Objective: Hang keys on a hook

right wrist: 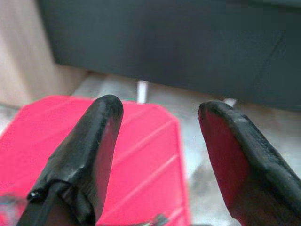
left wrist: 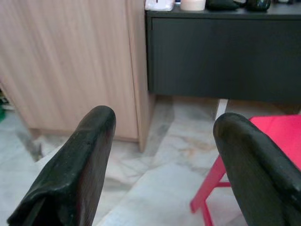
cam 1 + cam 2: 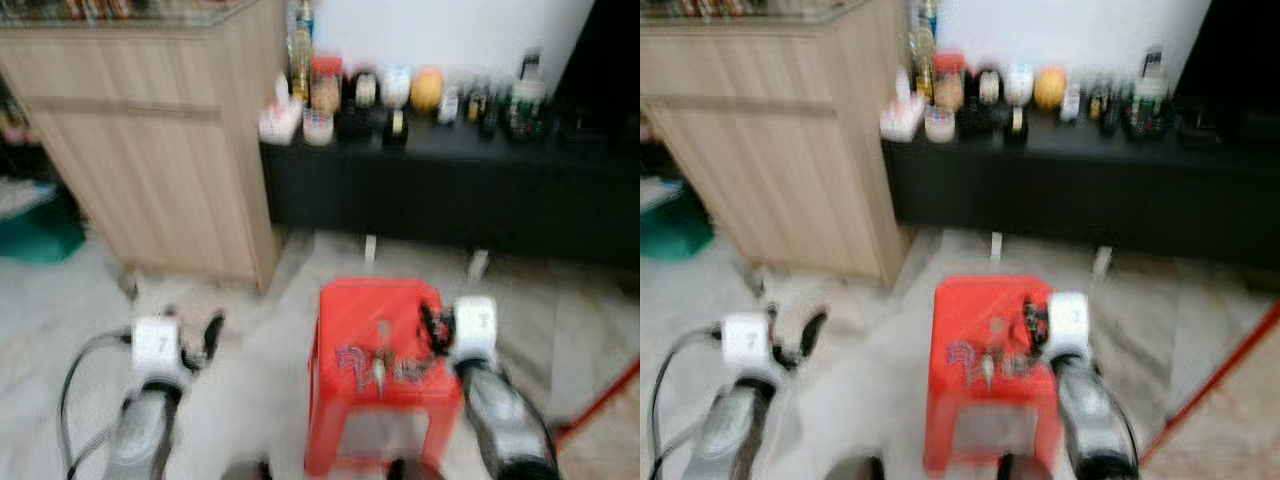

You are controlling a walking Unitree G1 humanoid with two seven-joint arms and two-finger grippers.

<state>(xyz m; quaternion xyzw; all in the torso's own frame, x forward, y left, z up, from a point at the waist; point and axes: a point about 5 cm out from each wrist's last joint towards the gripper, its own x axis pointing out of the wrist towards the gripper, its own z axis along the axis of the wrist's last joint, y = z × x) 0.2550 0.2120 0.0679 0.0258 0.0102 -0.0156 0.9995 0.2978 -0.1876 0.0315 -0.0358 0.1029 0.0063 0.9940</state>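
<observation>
A bunch of keys [image 3: 378, 365] lies on top of a red plastic stool [image 3: 370, 300] on the pale floor, close in front of me. My right gripper [image 3: 436, 326] hovers over the stool's right side, just right of the keys, with both fingers open and nothing between them; the right wrist view has the red stool top [image 1: 141, 141] under the open right gripper [image 1: 160, 106]. My left gripper [image 3: 205, 336] hangs open over bare floor to the left of the stool. In the left wrist view the stool's corner [image 2: 277, 127] shows only at the right edge. The head views are blurred.
A tall light-wood cabinet [image 3: 150, 130] stands at the left. A low black sideboard [image 3: 450, 190] behind the stool carries several bottles and jars [image 3: 400, 95]. A green object [image 3: 35, 235] lies on the floor far left. A red bar [image 3: 600, 400] slants at the right.
</observation>
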